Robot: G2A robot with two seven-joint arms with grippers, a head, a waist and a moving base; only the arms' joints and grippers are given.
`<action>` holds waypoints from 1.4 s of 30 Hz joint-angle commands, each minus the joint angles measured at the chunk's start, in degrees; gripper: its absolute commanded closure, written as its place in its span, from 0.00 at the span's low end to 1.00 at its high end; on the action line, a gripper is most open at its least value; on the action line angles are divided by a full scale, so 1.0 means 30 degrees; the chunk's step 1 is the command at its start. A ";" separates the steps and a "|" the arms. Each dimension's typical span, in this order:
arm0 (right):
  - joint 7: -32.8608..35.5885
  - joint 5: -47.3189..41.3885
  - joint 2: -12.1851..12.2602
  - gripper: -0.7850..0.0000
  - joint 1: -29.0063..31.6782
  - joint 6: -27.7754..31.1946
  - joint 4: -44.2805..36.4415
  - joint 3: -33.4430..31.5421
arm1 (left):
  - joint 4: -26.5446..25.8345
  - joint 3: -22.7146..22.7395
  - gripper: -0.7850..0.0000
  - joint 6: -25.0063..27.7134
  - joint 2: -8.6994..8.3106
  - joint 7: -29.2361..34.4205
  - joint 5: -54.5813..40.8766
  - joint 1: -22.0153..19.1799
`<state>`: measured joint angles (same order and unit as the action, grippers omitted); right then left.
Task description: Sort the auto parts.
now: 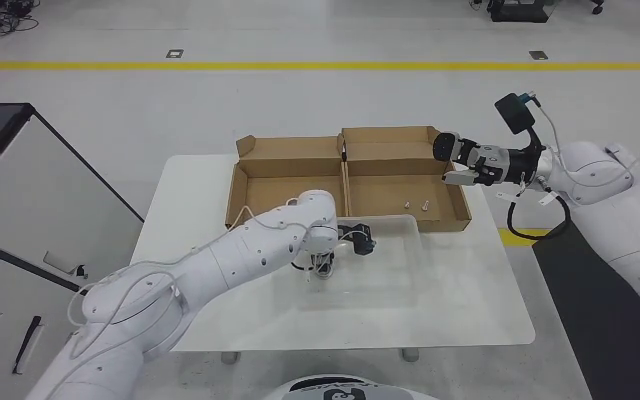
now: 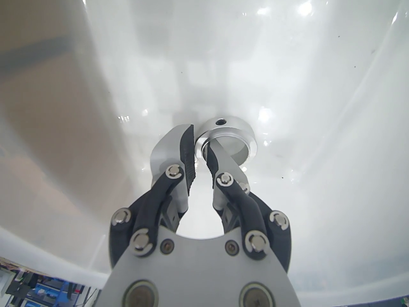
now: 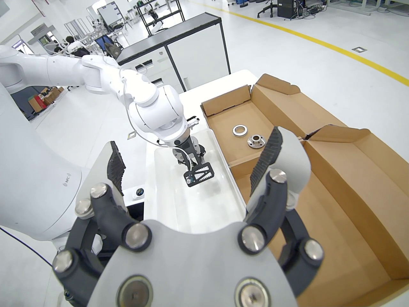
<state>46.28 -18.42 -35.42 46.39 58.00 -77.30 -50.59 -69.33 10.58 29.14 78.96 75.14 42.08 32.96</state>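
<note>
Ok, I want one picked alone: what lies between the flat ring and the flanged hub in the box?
Only bare box floor; the right wrist view shows flat ring and flanged hub apart.

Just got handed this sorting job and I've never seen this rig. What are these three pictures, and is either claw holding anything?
This is a two-armed robot at a white table. The top view looks down from above its arms; the other two come from a camera on each wrist, looking along that arm's claw. On the table stand two cardboard boxes and a pale tray. The left claw is in the tray, its fingers straddling the wall of a metal ring, one inside, one outside, apparently pinching it. The right claw is open and empty above a box. One box holds a second ring and a flanged part.
</note>
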 commanded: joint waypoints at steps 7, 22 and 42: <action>0.0000 0.0000 0.0000 0.00 0.0000 0.0000 0.0000 0.0000 | 0.0068 0.0026 1.00 -0.0114 0.0171 0.0114 0.0013 -0.0053; 0.0000 0.0000 0.0000 0.00 0.0000 0.0000 0.0000 0.0000 | -0.6298 0.3841 1.00 -0.1795 -0.2523 0.1795 -0.1796 -0.0422; 0.0000 0.0000 0.0000 0.00 0.0000 0.0000 0.0000 0.0000 | -1.5016 1.5590 1.00 0.0495 -0.7376 -0.3430 -0.4291 0.6511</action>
<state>46.28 -18.42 -35.42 46.39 58.00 -77.30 -50.59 -114.24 54.09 28.81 57.32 68.28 30.70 50.41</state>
